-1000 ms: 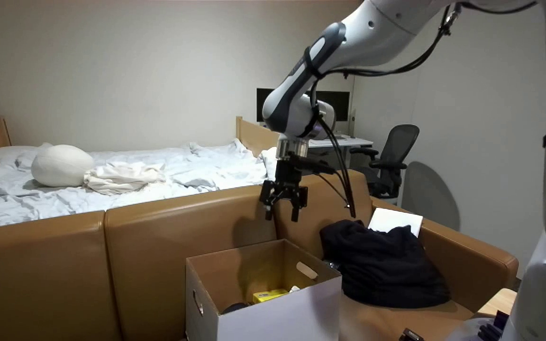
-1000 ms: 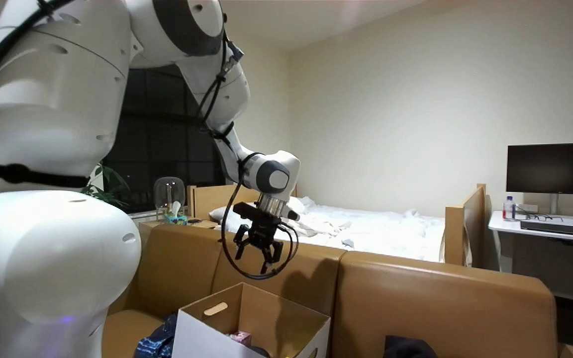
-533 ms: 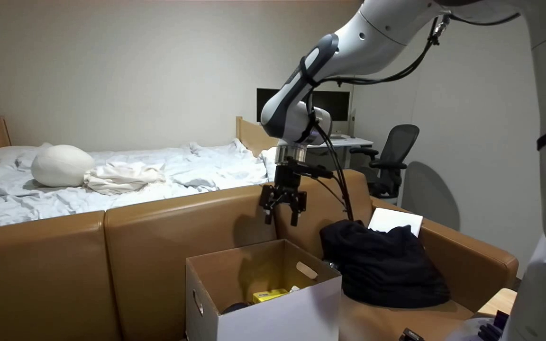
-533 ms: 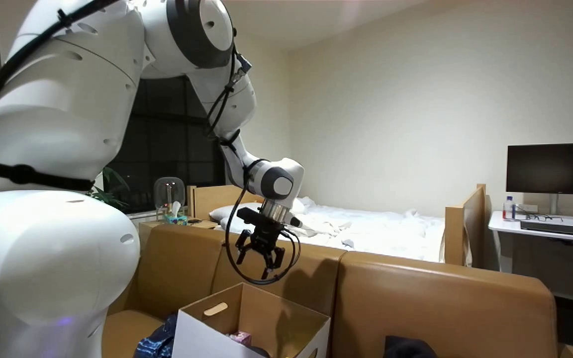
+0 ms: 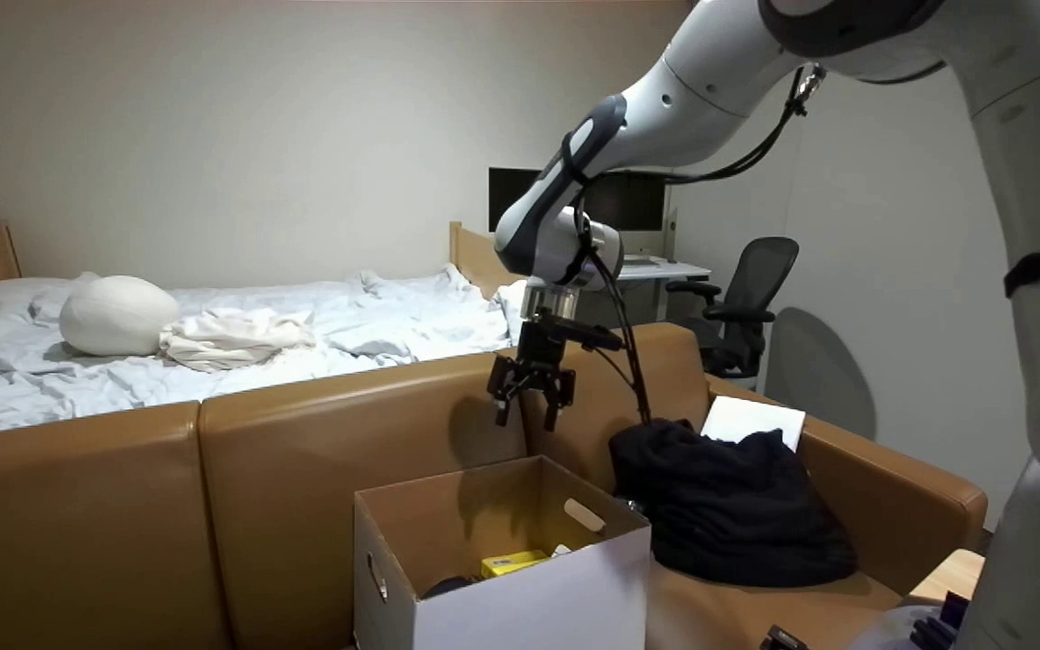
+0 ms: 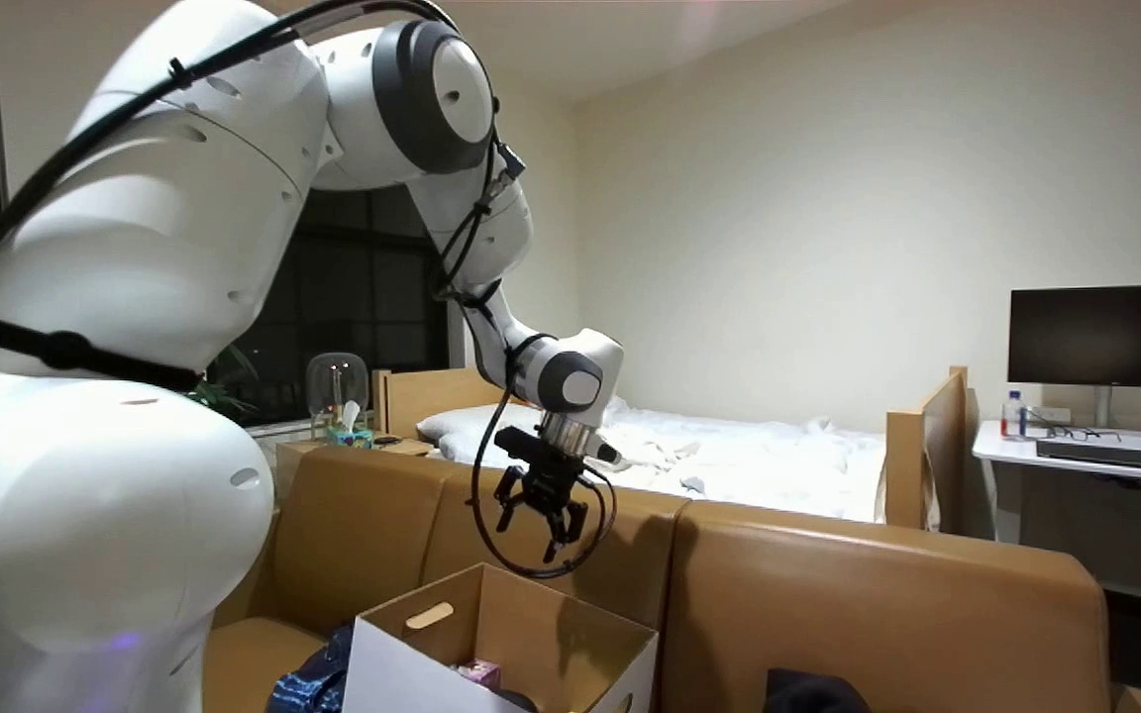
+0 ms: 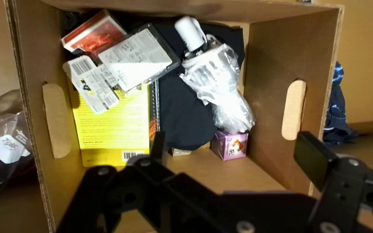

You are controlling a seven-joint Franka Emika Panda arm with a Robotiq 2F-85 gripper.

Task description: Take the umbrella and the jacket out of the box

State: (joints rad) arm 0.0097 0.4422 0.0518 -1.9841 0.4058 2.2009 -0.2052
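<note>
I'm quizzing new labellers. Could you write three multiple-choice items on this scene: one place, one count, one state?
1. Where is the plastic-wrapped, white-handled bundle?
A. On the bed
B. Inside the box
C. On the desk

2. How many hand holes show in the wrist view?
A. One
B. Four
C. Two

3. How do the fingers stand?
A. Apart, holding nothing
B. Shut together
C. Closed on the bundle

1 B: the wrist view, looking into the box, shows it there.
2 C: one in each of two facing sides.
3 A: both exterior views show a bare gap between them.
</note>
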